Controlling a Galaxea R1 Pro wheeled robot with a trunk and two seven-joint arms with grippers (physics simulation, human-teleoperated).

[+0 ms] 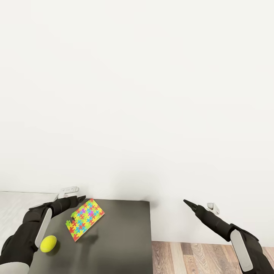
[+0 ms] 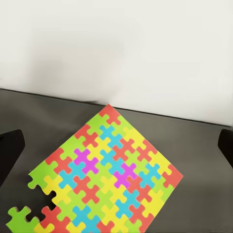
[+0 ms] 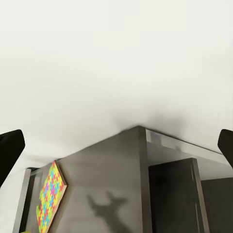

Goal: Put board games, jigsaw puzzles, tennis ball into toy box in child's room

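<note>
Left gripper [image 1: 81,198] open over jigsaw puzzle [image 1: 85,219], lower left | thin, stiff, light | pinch edge

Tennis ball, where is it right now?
In the head view the tennis ball sits on the dark table at lower left, beside the left forearm and nearer the robot than the puzzle.

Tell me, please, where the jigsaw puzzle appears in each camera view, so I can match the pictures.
Head view: the jigsaw puzzle lies lower left, on the dark table, ahead of the left gripper.
Left wrist view: lower centre, large.
Right wrist view: bottom left, seen edge-on.
Shared landmark: the dark table top against the white wall.
</note>
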